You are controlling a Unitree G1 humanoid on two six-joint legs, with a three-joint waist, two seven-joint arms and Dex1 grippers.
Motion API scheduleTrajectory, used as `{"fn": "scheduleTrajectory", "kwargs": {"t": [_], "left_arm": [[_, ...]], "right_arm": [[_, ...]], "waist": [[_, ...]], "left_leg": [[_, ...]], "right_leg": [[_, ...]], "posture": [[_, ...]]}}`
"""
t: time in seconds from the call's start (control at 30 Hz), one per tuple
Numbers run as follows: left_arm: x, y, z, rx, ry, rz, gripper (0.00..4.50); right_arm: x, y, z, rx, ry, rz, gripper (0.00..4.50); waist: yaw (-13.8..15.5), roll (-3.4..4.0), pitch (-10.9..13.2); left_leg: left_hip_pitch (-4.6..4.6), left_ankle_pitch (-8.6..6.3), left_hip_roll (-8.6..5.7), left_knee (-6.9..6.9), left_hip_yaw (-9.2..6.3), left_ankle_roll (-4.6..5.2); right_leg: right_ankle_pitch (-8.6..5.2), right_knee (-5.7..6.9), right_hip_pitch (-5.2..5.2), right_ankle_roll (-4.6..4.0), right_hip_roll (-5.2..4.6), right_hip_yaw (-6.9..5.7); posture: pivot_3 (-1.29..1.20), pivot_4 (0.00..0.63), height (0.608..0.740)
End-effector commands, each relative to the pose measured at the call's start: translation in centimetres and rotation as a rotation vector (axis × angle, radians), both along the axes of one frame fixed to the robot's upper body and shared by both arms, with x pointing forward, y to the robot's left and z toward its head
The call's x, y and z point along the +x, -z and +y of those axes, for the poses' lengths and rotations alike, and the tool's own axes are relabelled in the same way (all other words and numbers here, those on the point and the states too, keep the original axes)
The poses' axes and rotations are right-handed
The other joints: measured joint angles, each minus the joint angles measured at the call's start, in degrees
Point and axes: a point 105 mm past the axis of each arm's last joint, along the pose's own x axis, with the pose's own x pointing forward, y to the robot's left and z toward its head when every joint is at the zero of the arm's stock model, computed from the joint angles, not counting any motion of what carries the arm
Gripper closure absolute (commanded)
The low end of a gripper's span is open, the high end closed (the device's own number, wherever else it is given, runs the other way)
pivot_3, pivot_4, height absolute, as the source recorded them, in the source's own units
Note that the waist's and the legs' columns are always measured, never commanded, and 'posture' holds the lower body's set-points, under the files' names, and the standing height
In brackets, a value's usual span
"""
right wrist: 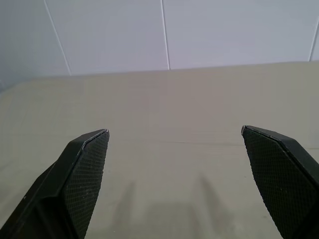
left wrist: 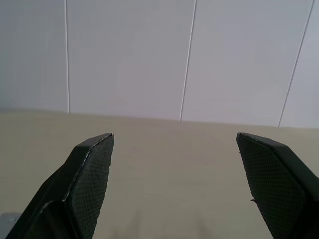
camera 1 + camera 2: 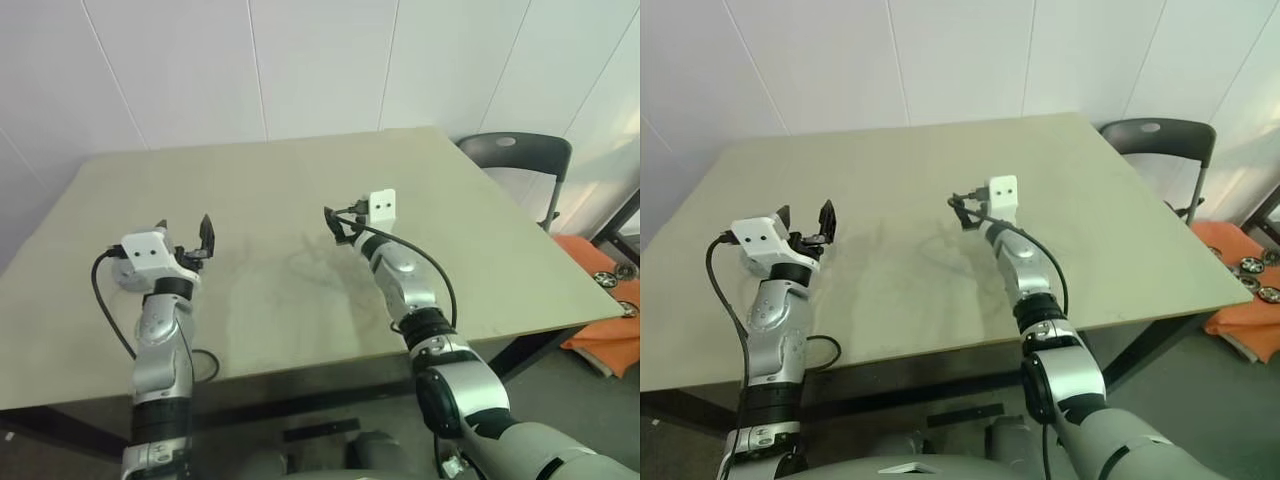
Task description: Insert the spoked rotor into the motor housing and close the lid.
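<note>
A: Where does the left gripper [image 3: 184, 228] sit?

B: In the lower left of the head view, held well above the left side of the beige table [image 3: 300, 170]. Its two black fingers [image 2: 92, 174] stand wide apart with nothing between them; the wrist camera shows bare tabletop and the white panelled wall [image 2: 149, 55] through the gap.

A: And the right gripper [image 3: 335, 225]?

B: It is near the middle of the frame, further in over the table, below the white camera block [image 3: 381, 205] on its wrist. Its textured pads [image 1: 84, 169] are also spread wide and hold nothing. Faint shadows of the fingers fall on the tabletop beneath them.

A: What about the rotor and the housing?

B: At the far right edge, off the table, an orange surface [image 3: 600, 300] lies low beside the table's corner. A few small dark round pieces [image 3: 1250, 265] rest on it. They are too small to tell whether they are the task's parts.

A: Anything else around?

B: A dark chair [image 3: 515, 155] stands behind the table's right corner, in the upper right. A black cable [image 3: 105, 300] loops along the left arm.
</note>
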Motion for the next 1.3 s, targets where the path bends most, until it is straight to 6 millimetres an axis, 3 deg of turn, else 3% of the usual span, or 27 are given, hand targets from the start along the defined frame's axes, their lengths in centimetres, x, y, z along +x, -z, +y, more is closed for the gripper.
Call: {"fn": "scheduleTrajectory", "kwargs": {"t": [0.03, 0.43, 1.3], "left_arm": [[-0.7, -1.6, 0.6, 0.01, -0.011, -0.057, 0.32], [-0.1, -2.4, 0.0, 0.044, 0.029, -0.054, 0.32], [0.2, -2.5, -1.3, 0.006, 0.06, -0.077, 0.32]], "right_arm": [[0.3, -2.3, 0.9, 0.019, -0.025, -0.064, 0.06], [0.2, -2.1, 1.9, 0.043, -0.033, -0.055, 0.06], [0.4, -2.7, 1.8, 0.022, -0.06, -0.067, 0.06]], "waist": [[0.05, 0.0, 0.0], [0.07, 0.01, 0.01], [0.07, 0.02, 0.01]], "left_leg": [[0.0, 0.0, 0.0, 0.0, 0.0, 0.0], [0.05, 0.0, 0.0, 0.01, -0.01, 0.0], [0.01, -0.01, 0.01, -0.02, -0.03, 0.01]], "right_leg": [[0.0, 0.0, 0.0, 0.0, 0.0, -0.01], [0.0, -0.05, 0.09, 0.0, 0.05, -0.04], [0.0, -0.24, 0.14, 0.0, 0.02, -0.05]], "posture": [[0.0, 0.0, 0.74], [0.0, 0.0, 0.74], [0.0, 0.0, 0.74]]}}
